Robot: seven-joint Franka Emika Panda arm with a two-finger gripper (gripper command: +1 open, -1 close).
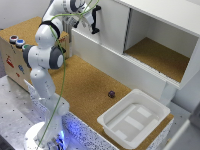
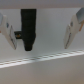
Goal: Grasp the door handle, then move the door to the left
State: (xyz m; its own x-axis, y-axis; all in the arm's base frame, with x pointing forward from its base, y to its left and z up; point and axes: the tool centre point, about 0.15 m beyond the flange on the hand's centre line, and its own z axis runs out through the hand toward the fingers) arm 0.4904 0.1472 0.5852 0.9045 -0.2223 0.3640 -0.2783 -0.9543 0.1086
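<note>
The door (image 1: 111,27) is a plain white panel covering the part of the cabinet front toward the exterior view's left. The small black upright door handle (image 1: 96,29) sits on it near its edge. My gripper (image 1: 92,21) is up against the door at the handle. In the wrist view the gripper (image 2: 41,45) is open, with the black handle (image 2: 28,30) between the two fingers (image 2: 8,29), closer to one of them and touching neither. The white door (image 2: 50,17) fills the background there.
The cabinet's open compartment (image 1: 155,57) shows a cork floor at the exterior view's right. A white plastic tray (image 1: 135,117) lies on the cork table in front, with a small dark object (image 1: 111,93) near it. A wooden box with buttons (image 1: 15,50) stands at the left.
</note>
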